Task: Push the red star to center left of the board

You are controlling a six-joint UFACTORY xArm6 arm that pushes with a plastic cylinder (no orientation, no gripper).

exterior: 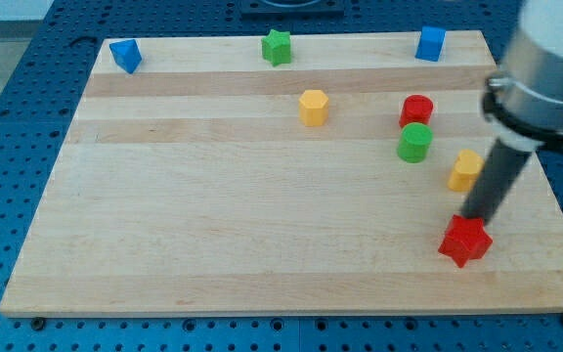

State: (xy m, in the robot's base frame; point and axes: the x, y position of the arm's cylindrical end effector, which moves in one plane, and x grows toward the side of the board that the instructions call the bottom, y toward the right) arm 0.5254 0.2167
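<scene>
Wooden board (213, 225) lying on a blue perforated counter (27, 117), seen from the one camera. The red star (465, 241) sits near the view's bottom-right corner of the board, close to the bottom edge and not far from the right edge. My tip (474, 217) meets the star at its upper side, on the face toward the view's top; whether it presses or only touches cannot be told. The arm carries no hand, only the dark rod, so there is nothing to spread or pinch.

From the star toward the view's left, the lower and middle parts of the board hold no blocks, all the way to the left edge. The star shows no clear long axis; one point faces the view's bottom, and the rest of its facing is hard to read at this size.

Other blocks: a yellow block (466, 170) just above the star near the rod, its shape partly hidden; a green cylinder (414, 143) and a red cylinder (416, 110) close together above that; a yellow hexagonal block (313, 107) nearer the centre top. Along the top edge stand a blue block (125, 55) at the left, a green star (277, 47) in the middle and a blue cube (430, 43) at the right.
</scene>
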